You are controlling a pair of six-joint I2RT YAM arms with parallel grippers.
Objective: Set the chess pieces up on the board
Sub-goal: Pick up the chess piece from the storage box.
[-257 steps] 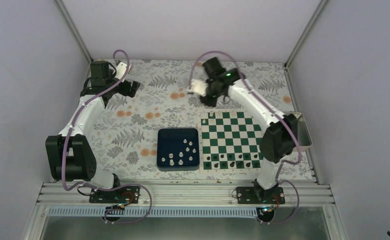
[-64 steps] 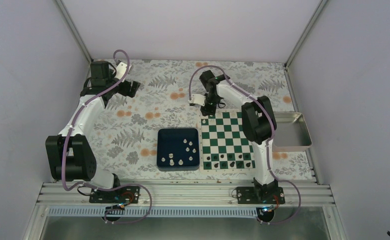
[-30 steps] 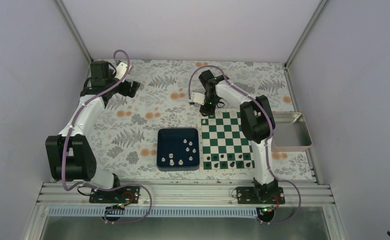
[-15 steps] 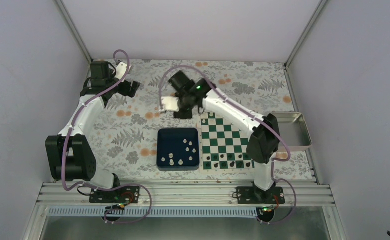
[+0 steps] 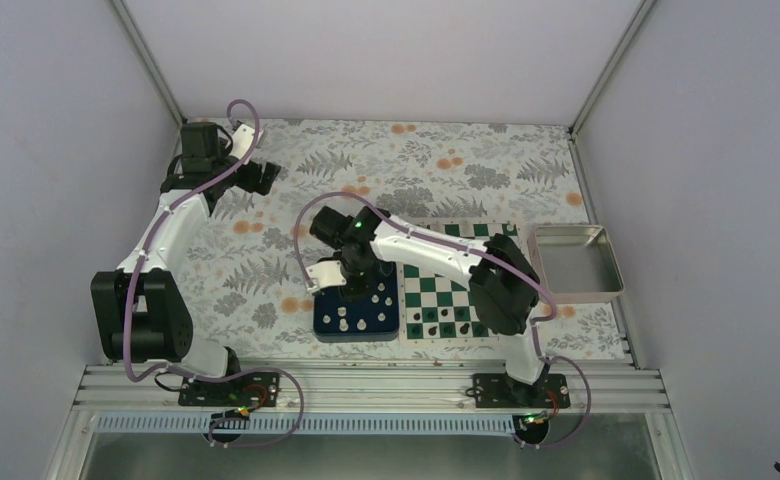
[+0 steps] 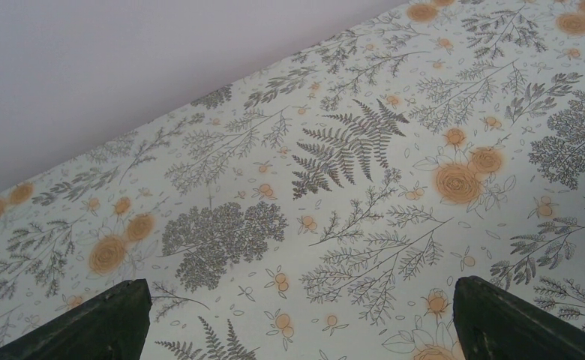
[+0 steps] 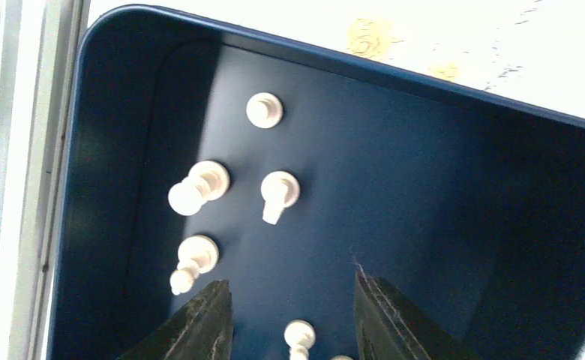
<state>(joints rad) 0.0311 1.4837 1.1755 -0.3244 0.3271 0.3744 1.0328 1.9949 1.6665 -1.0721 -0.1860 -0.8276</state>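
The green-and-white board (image 5: 448,296) lies right of centre, partly under my right arm. Several white chess pieces (image 5: 362,324) stand or lie in the dark blue tray (image 5: 328,330) left of it. My right gripper (image 5: 354,288) hangs over the tray's far part, pointing down. In the right wrist view the gripper (image 7: 289,285) is open over the blue tray floor (image 7: 424,187). One white piece (image 7: 298,336) sits low between its fingers, untouched. Other white pieces (image 7: 278,193) lie beyond the tips. My left gripper (image 5: 256,178) rests at the far left, open (image 6: 297,330) over bare tablecloth.
Small black pieces (image 5: 436,322) line the board's near rows. A shiny metal tray (image 5: 571,262) sits right of the board. The floral cloth (image 5: 266,260) covers the table; walls close in on three sides.
My right arm has swung from the board's far left corner toward me and leftward, and now hangs over the blue tray. The left arm has stayed still.
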